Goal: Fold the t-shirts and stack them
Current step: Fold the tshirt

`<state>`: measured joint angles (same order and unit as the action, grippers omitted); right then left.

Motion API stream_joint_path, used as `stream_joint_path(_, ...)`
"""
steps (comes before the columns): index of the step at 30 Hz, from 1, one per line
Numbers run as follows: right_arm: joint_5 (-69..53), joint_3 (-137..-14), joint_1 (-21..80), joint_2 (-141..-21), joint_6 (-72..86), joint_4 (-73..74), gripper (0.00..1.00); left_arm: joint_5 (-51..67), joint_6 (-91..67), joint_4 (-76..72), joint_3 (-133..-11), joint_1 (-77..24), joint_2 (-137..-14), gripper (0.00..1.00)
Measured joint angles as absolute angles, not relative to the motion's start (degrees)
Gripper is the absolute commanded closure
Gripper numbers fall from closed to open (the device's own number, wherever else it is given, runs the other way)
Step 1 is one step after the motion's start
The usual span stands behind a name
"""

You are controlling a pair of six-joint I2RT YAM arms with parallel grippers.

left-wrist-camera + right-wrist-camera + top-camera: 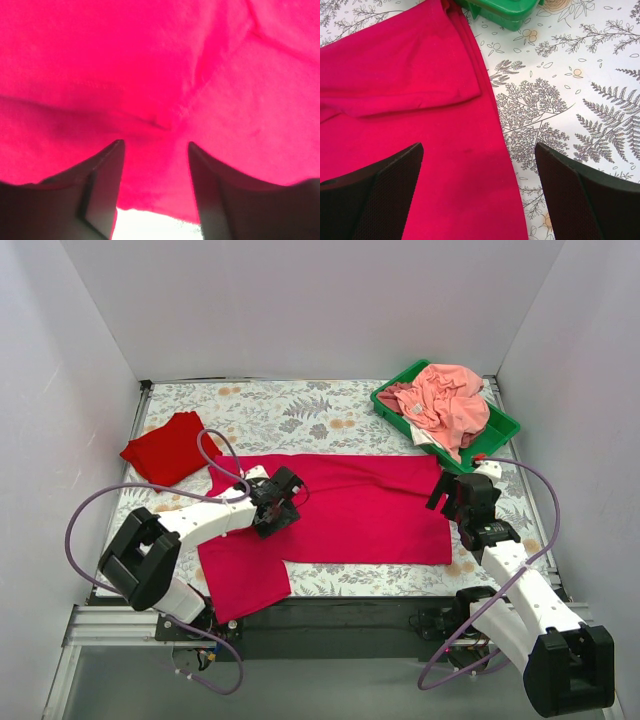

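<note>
The large crimson-magenta t-shirt (360, 510) lies spread across the middle of the floral cloth, one part hanging toward the near edge at the left. It fills the left wrist view (160, 65) and the left half of the right wrist view (420, 100). The smaller scarlet-red t-shirt (170, 448) lies folded at the far left. My left gripper (283, 502) is open, low over the crimson shirt's left part, its jaws astride the cloth near an edge. My right gripper (452, 498) is open above the shirt's right edge (502, 150), holding nothing.
A green plastic tray (500, 425) with a heap of pink and salmon clothes (445, 405) stands at the back right; its corner shows in the right wrist view (505, 12). The grey floral-print cloth (300, 410) covers the table. White walls close in on three sides.
</note>
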<state>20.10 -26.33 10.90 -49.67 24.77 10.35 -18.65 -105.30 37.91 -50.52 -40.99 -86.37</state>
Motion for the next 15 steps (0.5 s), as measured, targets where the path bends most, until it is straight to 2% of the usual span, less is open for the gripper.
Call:
stream_joint_path(3,19.73,-26.33,10.9,-49.91,24.36,10.35,0.02,-19.42,-104.62,39.57,-51.11,-43.59,-84.64,0.24)
stream_joint_path(6,19.11,-26.33,10.9,-50.37,23.7,10.35,0.02,-20.95,-103.63,42.13,-53.43,-45.65,-83.61,0.16)
stream_joint_path(12,14.35,-26.33,10.9,-51.29,21.17,9.93,0.02,-27.73,-102.91,45.74,-57.01,-45.43,-81.45,0.12)
stream_joint_path(15,9.52,-26.35,10.9,-52.93,19.29,8.58,0.02,-28.75,-100.42,43.07,-56.47,-42.13,-78.04,0.11)
